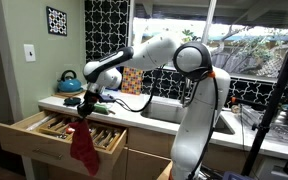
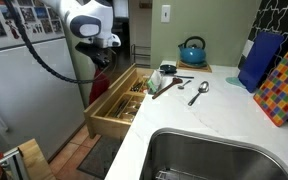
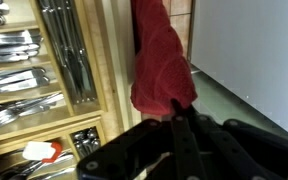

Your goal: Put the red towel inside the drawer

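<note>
The red towel (image 1: 82, 148) hangs from my gripper (image 1: 85, 112), which is shut on its top edge. It dangles in front of the open wooden drawer (image 1: 24, 137), outside its front panel. In the wrist view the towel (image 3: 162, 60) hangs beside the drawer's wooden edge (image 3: 112, 70), and my gripper's fingers (image 3: 176, 112) pinch its near end. In an exterior view the towel (image 2: 103, 68) shows as a red patch under my gripper (image 2: 101, 52), by the far end of the drawer (image 2: 106, 118). The drawer holds cutlery in dividers.
A blue kettle (image 1: 69, 80) (image 2: 192, 50) stands at the back of the white counter. Spoons lie on the counter near the drawer. A sink (image 2: 214, 155) and a colourful board (image 2: 284, 85) are further along. A fridge (image 2: 24, 70) stands opposite.
</note>
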`<move>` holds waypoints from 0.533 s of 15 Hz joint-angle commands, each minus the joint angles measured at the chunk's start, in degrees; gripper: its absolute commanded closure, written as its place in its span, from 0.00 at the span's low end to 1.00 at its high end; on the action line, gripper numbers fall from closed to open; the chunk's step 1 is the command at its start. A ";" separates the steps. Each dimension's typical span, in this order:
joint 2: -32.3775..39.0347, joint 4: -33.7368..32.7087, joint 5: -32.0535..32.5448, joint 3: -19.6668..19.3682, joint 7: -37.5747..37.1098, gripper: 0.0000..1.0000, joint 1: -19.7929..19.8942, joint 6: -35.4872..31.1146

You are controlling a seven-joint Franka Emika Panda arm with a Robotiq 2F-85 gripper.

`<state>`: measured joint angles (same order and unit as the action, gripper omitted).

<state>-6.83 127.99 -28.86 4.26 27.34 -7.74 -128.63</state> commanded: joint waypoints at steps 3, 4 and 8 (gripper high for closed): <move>0.43 1.11 3.60 -0.36 -1.64 0.97 0.44 -2.04; 0.53 1.23 3.77 -0.36 -1.69 0.97 0.50 -2.19; 0.56 1.24 3.83 -0.35 -1.78 0.99 0.50 -2.32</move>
<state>-6.27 129.32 -25.13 4.13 25.67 -7.00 -131.04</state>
